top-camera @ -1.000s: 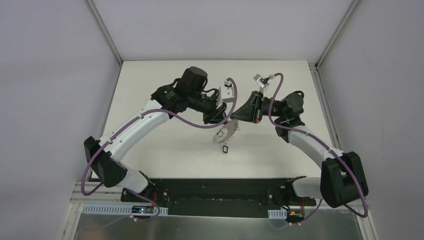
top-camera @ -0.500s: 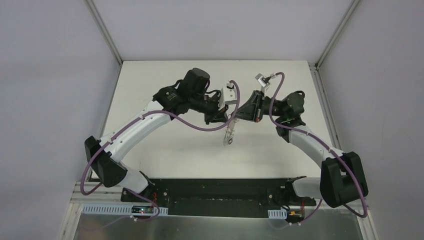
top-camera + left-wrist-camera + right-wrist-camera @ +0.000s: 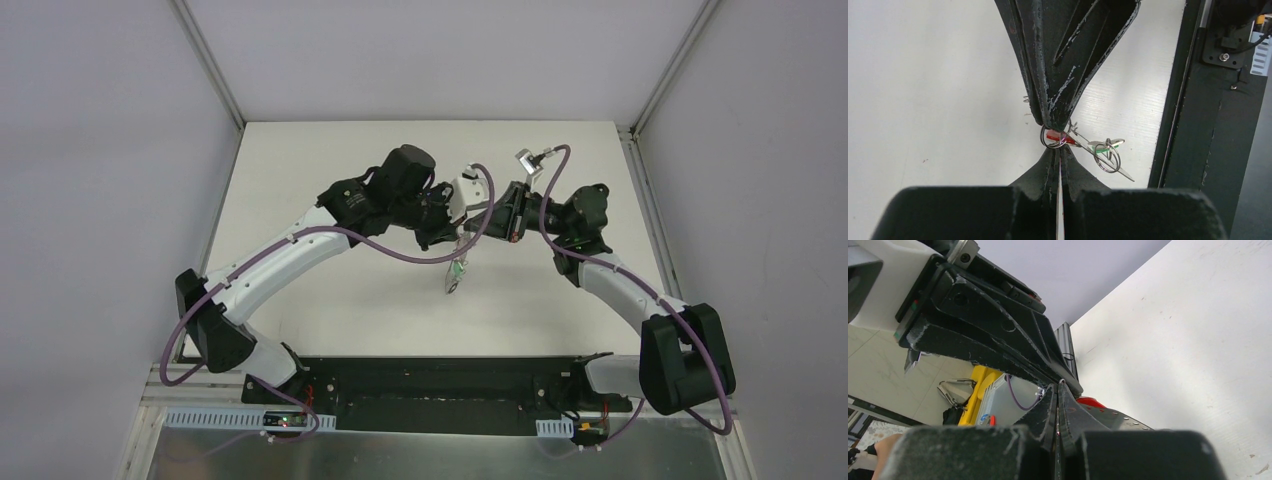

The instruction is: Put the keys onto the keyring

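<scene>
A: Keyring (image 3: 1043, 141): location?
B: Off the table (image 3: 923, 100), mid-width, up in the air. Pinned between the two grippers, tip to tip.
A: Grip state?
B: Left gripper (image 3: 1059, 152): fingers pressed together, apparently nipping the left side of the hoop wire. Right gripper (image 3: 1052, 120): also pressed tight, on the right side of the same hoop. Can't separate wire from pad at either tip, so treat both as judgement.
A: Why two-handed?
B: Probably to stop the hoop swinging or twisting. One pinch to anchor, the opposite one to steady or pry the wire for threading. Lifted clear to let everything dangle instead of dragging on the surface.
A: Keys (image 3: 457, 272)?
B: Hanging just under the pinch, touching neither gripper below the hoop. Red key (image 3: 1053, 135): head inside the hoop outline, right at the fingertips. Looks threaded, not certain. Green key (image 3: 1105, 147): further out, beside a second small ring (image 3: 1118, 159). Black one: can't make out.
A: Orientation?
B: Hoop face-on to the left wrist camera, close to edge-on from overhead. Long axis of the bunch: from the pinch down toward the table, leaning toward the near edge. Heads up by the hoop, silver blades lowest and pointing near.
</scene>
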### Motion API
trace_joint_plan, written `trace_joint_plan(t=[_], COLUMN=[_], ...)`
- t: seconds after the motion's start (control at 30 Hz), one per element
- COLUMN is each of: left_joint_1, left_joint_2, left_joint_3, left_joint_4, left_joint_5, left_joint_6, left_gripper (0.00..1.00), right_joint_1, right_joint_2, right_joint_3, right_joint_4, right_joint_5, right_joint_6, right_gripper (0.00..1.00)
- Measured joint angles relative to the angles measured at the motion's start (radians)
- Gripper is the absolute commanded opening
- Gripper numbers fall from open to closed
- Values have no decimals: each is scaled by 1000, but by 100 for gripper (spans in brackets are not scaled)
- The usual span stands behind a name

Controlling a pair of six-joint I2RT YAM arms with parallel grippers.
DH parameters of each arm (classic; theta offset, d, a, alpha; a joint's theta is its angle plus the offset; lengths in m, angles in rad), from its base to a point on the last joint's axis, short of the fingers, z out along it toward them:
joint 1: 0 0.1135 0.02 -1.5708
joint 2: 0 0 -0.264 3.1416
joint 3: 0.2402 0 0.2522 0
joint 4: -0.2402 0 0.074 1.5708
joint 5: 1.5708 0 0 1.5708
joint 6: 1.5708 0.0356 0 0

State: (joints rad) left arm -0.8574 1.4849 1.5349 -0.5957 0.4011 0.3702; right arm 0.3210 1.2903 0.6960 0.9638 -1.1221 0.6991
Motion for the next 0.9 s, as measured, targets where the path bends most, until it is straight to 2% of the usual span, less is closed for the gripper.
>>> trace_joint_plan(t=[0.5, 0.73, 0.9], left_joint_1=[-30, -32, -34], left_joint_2=[50, 62, 62], left_joint_3=[30, 45, 47], left_joint_4=[3, -10, -15], left_joint_5=[-95, -98, -84], left_joint_6=[-109, -144, -153], left_gripper=[0, 7, 16], right_joint_1=[-20, -23, -23], right_joint_2=[0, 0, 0], right_joint_3=[-23, -24, -24], right_joint_4=[-17, -39, -48], right_joint_5=[47, 61, 71], right_joint_6=[-2, -14, -37], right_gripper=[0, 0, 0])
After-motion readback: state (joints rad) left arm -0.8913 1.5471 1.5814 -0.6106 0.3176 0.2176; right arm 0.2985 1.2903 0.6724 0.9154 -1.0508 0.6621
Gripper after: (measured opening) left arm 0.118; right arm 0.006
